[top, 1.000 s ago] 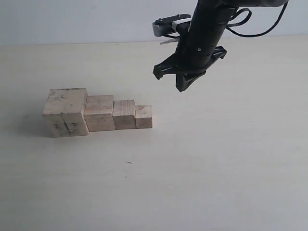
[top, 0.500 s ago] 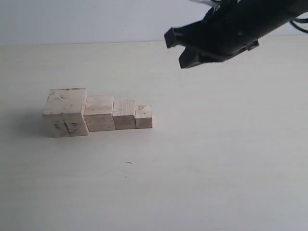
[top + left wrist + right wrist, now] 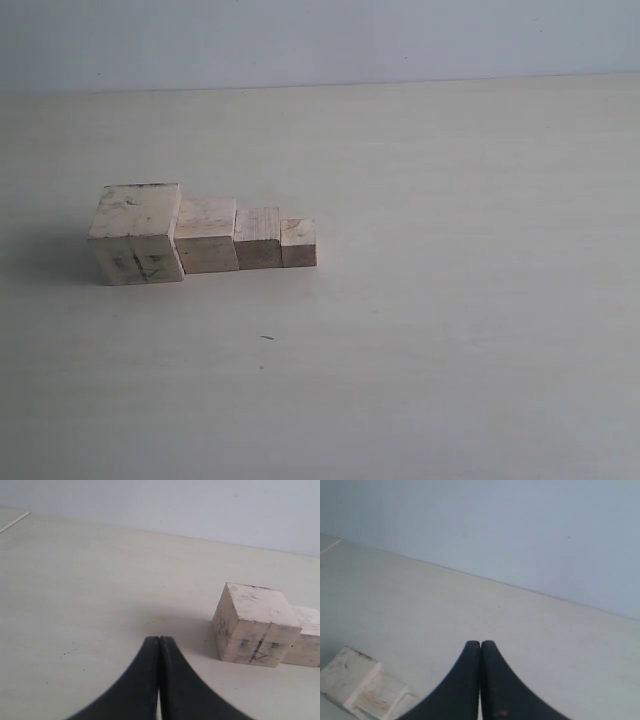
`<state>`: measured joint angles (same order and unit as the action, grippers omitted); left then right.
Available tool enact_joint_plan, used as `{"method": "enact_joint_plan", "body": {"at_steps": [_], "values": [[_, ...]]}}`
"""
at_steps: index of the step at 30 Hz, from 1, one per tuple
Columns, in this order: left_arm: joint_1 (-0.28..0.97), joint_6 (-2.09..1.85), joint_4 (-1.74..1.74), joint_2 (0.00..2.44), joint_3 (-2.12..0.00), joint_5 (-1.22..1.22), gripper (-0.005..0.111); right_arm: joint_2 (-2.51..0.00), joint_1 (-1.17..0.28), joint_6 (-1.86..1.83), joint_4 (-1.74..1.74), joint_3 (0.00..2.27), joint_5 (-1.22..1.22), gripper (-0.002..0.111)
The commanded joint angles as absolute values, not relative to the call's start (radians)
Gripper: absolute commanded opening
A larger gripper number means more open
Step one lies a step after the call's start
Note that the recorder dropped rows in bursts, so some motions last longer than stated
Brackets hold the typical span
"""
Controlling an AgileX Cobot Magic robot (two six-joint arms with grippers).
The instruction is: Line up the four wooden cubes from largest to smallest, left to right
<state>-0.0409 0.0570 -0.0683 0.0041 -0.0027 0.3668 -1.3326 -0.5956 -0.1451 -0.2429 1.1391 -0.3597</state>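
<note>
Four pale wooden cubes stand touching in a row on the table, stepping down in size from left to right: the largest cube (image 3: 137, 233) with dark scuffs, a second cube (image 3: 207, 235), a third cube (image 3: 258, 237) and the smallest cube (image 3: 298, 242). Neither arm shows in the exterior view. My left gripper (image 3: 159, 639) is shut with nothing in it, a short way from the largest cube (image 3: 252, 624), behind which the second cube (image 3: 306, 640) shows. My right gripper (image 3: 480, 643) is shut and empty, well above the table; the largest cube (image 3: 347, 677) shows low in that view.
The pale tabletop (image 3: 450, 300) runs back to a plain light wall (image 3: 320, 40). A tiny dark speck (image 3: 267, 338) lies on the table in front of the row.
The right arm, which hung over the table right of the cubes, swung upward and has left the exterior view. The four cubes have not moved.
</note>
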Motion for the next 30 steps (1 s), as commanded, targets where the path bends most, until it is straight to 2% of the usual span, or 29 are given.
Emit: {"method": "enact_joint_plan", "body": {"at_steps": [1,4,8,13,20,30], "values": [[-0.037,0.058,-0.067,0.000,0.000,0.360,0.000,-1.283,-0.546,-0.055,-0.067,1.133,-0.420,0.000],[-0.037,0.058,-0.067,0.000,0.000,0.360,0.000,-1.227,-0.484,0.028,-0.020,1.128,-0.503,0.000],[-0.037,0.058,-0.067,0.000,0.000,0.360,0.000,-1.113,-0.389,0.037,-0.015,1.038,-0.434,0.000],[-0.037,0.058,-0.067,0.000,0.000,0.360,0.000,-0.915,-0.222,0.027,-0.015,0.824,-0.322,0.000],[-0.037,0.058,-0.067,0.000,0.000,0.360,0.000,-0.598,0.010,0.027,-0.015,0.506,-0.308,0.000],[-0.037,0.058,-0.067,0.000,0.000,0.360,0.000,-0.293,0.048,0.027,0.000,0.226,-0.228,0.000]]}}
